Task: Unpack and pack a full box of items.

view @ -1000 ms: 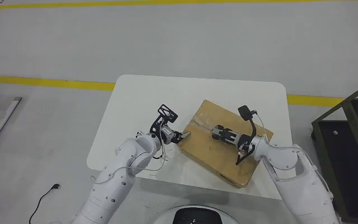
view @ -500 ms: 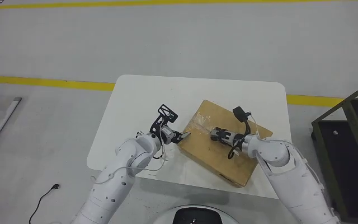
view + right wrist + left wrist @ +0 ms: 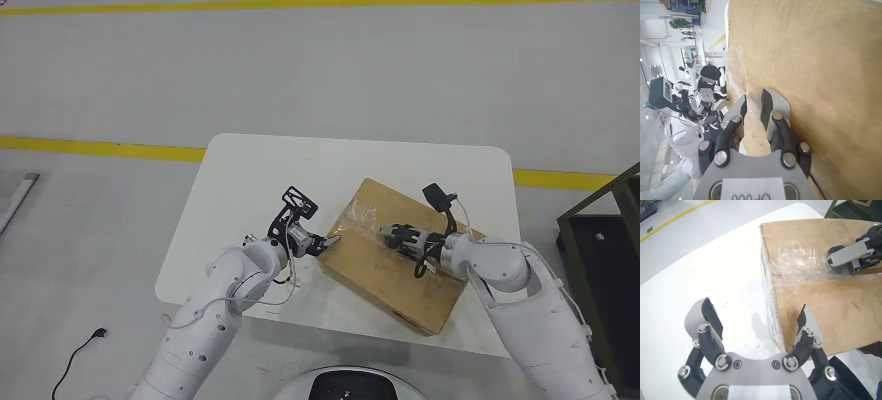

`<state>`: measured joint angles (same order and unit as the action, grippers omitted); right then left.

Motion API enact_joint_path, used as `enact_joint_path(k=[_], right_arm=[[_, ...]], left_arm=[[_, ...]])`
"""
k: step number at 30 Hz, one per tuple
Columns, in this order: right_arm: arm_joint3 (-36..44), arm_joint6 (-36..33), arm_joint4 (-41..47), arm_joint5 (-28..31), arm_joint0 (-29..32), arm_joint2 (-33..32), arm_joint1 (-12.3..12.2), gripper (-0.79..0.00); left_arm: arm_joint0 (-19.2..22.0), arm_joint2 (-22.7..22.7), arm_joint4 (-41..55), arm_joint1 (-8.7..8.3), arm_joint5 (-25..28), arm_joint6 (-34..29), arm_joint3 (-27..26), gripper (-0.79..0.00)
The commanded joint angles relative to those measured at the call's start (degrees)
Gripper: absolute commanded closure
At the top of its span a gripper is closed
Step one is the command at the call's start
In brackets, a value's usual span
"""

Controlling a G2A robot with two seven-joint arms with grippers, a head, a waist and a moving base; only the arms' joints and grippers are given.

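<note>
Cardboard box [image 3: 380, 275] is being seen from above lying on the white table [image 3: 250, 190], toward the robot's right, with part of its lid being covered by the right arm. The left gripper [image 3: 333, 241] is being held at the box's left corner and the right gripper [image 3: 385, 234] over the lid; from this height the fingers of both are hard to make out. In the left wrist view, the left gripper's fingers are being held wide apart, one over bare table, the other in front of the box's side wall near a corner; whether it is touching cannot be told. The box's far end is being cut off by the frame. Crumpled clear tape [image 3: 800, 262] is lying on the lid by the right gripper. In the right wrist view, the pads are being opened around that tape, and the box's outline is being cut off.
</note>
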<state>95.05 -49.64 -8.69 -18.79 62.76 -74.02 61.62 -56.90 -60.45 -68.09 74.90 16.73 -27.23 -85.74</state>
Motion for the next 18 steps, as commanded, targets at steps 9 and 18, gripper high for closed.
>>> enact_joint_path(k=[9,18], right_arm=[[4.16,-3.04,-0.31,-1.62,2.99,-4.28,-1.10,-0.379],[8.83,-0.73,2.75,0.50,7.34,-11.44,-1.97,-0.323]], left_arm=[[0.00,0.00,0.00,0.00,0.00,0.00,0.00,-0.785],[0.00,0.00,0.00,0.00,0.00,0.00,0.00,-0.785]])
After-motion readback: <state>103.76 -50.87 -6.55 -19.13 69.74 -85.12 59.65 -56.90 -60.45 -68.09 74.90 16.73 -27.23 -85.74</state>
